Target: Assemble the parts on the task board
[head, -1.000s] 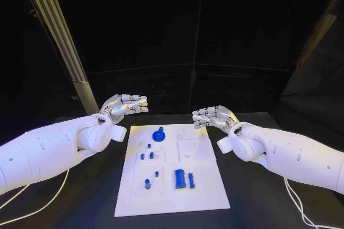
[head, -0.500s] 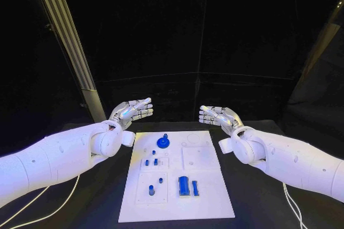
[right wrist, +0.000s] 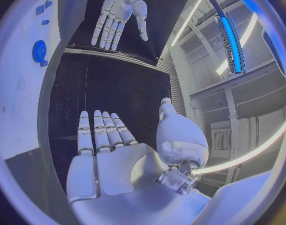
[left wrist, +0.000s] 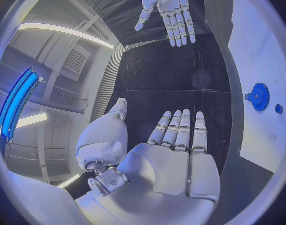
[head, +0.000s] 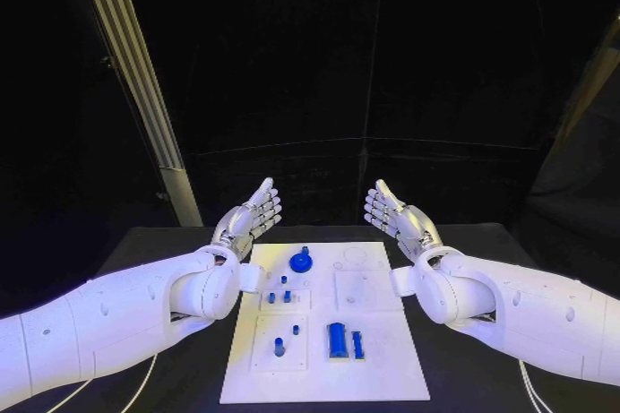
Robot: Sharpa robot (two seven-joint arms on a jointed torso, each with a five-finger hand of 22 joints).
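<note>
The white task board (head: pixel 388 368) lies in the middle of the black table. On it sit a blue gear-like disc (head: pixel 301 262) at the far end, small blue pegs (head: pixel 271 296) in the middle, a blue pin (head: pixel 278 346) and a blue cylinder (head: pixel 337 339) with a thin bar (head: pixel 358 344) nearer me. My left hand (head: pixel 252 216) is raised beyond the board's far left corner, fingers straight and spread, empty. My right hand (head: pixel 394 214) mirrors it at the far right corner, also flat and empty. The left wrist view shows my left hand (left wrist: pixel 174 155), the right hand (left wrist: pixel 168 12) opposite and the disc (left wrist: pixel 260 96).
A pale upright post (head: pixel 149 108) stands behind the table at the left. Black curtain closes the back. Dark table surface (head: pixel 168 243) lies on both sides of the board. White cables (head: pixel 142 377) hang near my arms at the front.
Both hands have uncurled from half-closed to flat with fingers straight, and have risen and drawn closer to the board's far corners. The camera view has shifted too.
</note>
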